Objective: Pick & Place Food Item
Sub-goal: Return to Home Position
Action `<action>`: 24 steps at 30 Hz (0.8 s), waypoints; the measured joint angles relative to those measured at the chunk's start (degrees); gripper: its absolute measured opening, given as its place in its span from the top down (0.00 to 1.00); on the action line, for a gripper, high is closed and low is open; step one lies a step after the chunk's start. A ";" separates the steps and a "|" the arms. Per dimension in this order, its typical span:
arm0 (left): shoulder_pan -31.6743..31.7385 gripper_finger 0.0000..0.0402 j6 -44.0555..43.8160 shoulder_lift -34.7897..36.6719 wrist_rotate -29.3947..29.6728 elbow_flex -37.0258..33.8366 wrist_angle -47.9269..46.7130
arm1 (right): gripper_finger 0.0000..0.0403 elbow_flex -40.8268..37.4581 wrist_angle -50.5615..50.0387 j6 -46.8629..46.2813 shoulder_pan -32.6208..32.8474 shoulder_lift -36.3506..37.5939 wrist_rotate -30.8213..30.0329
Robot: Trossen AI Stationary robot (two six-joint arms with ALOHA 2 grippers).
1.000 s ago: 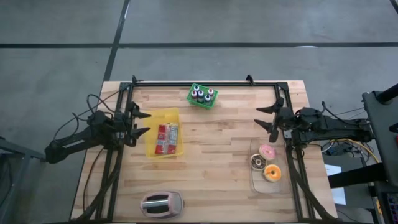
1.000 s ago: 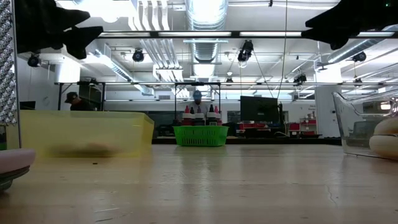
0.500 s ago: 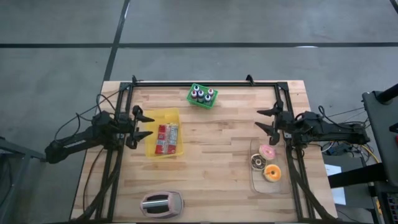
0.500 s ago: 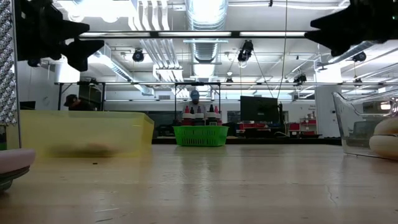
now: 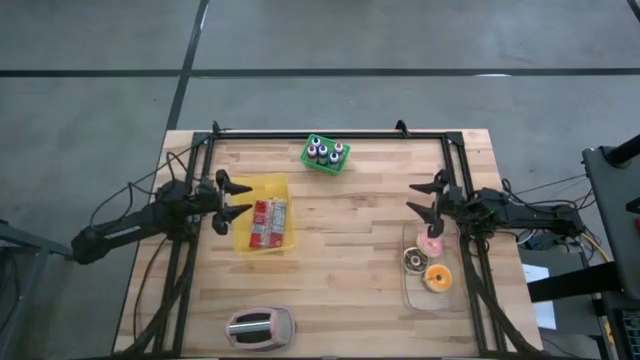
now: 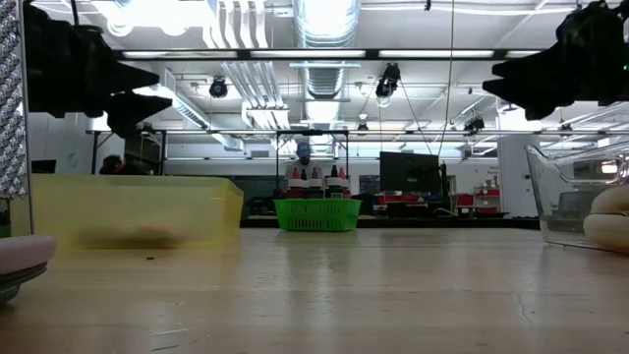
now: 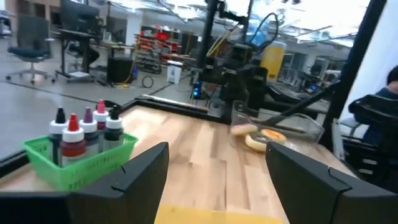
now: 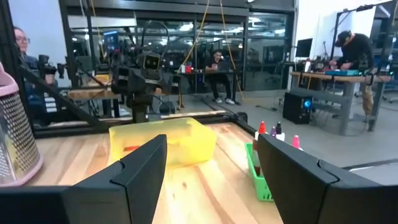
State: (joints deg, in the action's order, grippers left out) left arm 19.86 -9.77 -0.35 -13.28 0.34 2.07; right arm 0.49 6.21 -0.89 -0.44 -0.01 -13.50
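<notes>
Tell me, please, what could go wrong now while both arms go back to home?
1. The left arm's open jaws hang above the yellow bin's rim; dipping could knock it and the red popcorn bag.
2. The right arm's open jaws hang near the transparent bin; a low swing might jolt the donuts.

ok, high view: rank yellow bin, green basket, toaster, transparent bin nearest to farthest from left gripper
1. yellow bin, at the left gripper's fingertips.
2. green basket, back edge, middle.
3. toaster, front edge.
4. transparent bin, right side, by the right gripper.
</notes>
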 joint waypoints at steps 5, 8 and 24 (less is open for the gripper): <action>0.01 0.32 0.10 -0.84 0.48 0.00 -0.10 | 0.39 0.02 -3.56 -0.42 0.01 -0.07 -0.53; 0.02 0.32 0.61 -1.67 0.71 0.00 -0.16 | 0.39 0.02 -3.49 -0.25 0.02 -0.08 -0.72; 0.00 0.32 1.94 -6.10 -2.19 0.00 0.11 | 0.39 0.04 -3.55 -0.11 0.04 -0.79 -1.02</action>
State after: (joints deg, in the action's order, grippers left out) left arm 19.86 -7.84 -6.46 -15.47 0.34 2.18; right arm 0.54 2.66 -0.99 -0.40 -0.80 -14.52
